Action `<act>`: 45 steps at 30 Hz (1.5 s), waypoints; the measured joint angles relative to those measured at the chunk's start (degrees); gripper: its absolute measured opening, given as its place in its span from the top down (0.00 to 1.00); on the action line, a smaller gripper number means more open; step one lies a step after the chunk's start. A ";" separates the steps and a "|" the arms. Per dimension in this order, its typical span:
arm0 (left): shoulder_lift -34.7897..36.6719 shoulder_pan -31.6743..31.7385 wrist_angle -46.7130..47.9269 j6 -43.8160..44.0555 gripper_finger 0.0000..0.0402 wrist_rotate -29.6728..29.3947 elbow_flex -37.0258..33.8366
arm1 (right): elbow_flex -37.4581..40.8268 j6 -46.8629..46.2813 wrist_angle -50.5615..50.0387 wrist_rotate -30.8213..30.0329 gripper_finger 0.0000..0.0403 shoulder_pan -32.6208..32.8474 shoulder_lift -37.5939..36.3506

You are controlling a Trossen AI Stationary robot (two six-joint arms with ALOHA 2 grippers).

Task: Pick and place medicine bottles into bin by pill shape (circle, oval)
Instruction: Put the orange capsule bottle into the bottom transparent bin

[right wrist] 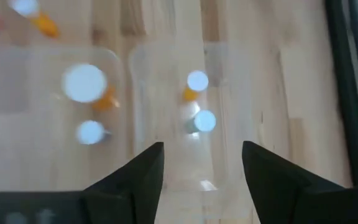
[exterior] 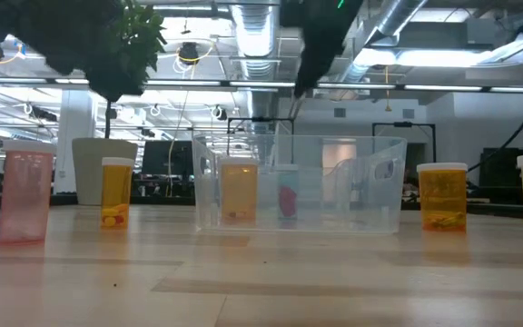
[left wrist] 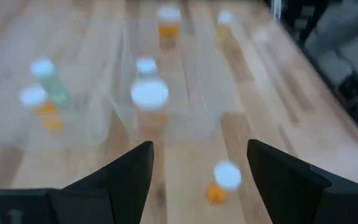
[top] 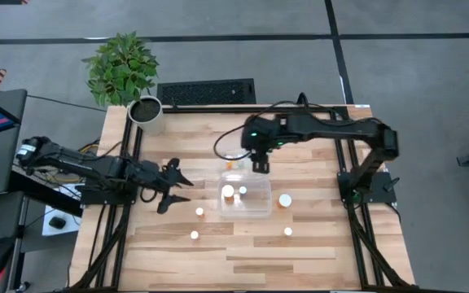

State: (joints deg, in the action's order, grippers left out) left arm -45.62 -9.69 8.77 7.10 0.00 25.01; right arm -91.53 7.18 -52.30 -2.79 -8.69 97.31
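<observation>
Two clear bins stand mid-table, one behind the other (right wrist: pixel 166 93). White-capped orange and greenish medicine bottles stand upright in both: two in one (right wrist: pixel 197 82), two in the other (right wrist: pixel 84 83). More bottles stand on the table around them, one on their right (top: pixel 285 199), one nearer (top: pixel 288 232) and two on their left (top: pixel 199 212). My right gripper (right wrist: pixel 202 149) hangs open above the far bin (top: pixel 259 168), holding nothing. My left gripper (top: pixel 184 185) is open left of the bins, with a bottle (left wrist: pixel 227 178) on the table ahead of its fingers.
A white pot (top: pixel 146 114) with a green plant stands at the table's far left corner, and a dark keyboard (top: pixel 206 91) lies beyond the far edge. Bare wood stretches along the near edge (top: pixel 243 268). In the low view, bottles (exterior: pixel 443 195) flank the bins on both sides.
</observation>
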 joint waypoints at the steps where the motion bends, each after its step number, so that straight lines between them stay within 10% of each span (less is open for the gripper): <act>1: -1.42 -1.16 0.02 0.75 0.37 -0.74 -0.06 | -0.02 -0.83 -0.64 0.00 0.45 0.61 -1.72; 13: -15.88 -11.09 -4.97 7.22 0.37 -12.94 -0.06 | -0.09 -5.70 -1.53 -1.30 0.46 11.19 -12.35; 25: -21.14 -11.32 -11.78 5.49 0.37 -10.75 -0.04 | 1.03 -9.89 -2.48 -6.26 0.46 18.25 -11.57; 45: 4.86 -17.91 10.25 14.97 0.37 -21.49 -0.01 | -7.29 4.45 29.86 -1.74 0.46 19.63 21.02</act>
State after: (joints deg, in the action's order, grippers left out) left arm -40.75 -27.60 19.03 22.07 -21.48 24.99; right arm -98.82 11.63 -22.45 -4.53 10.94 118.33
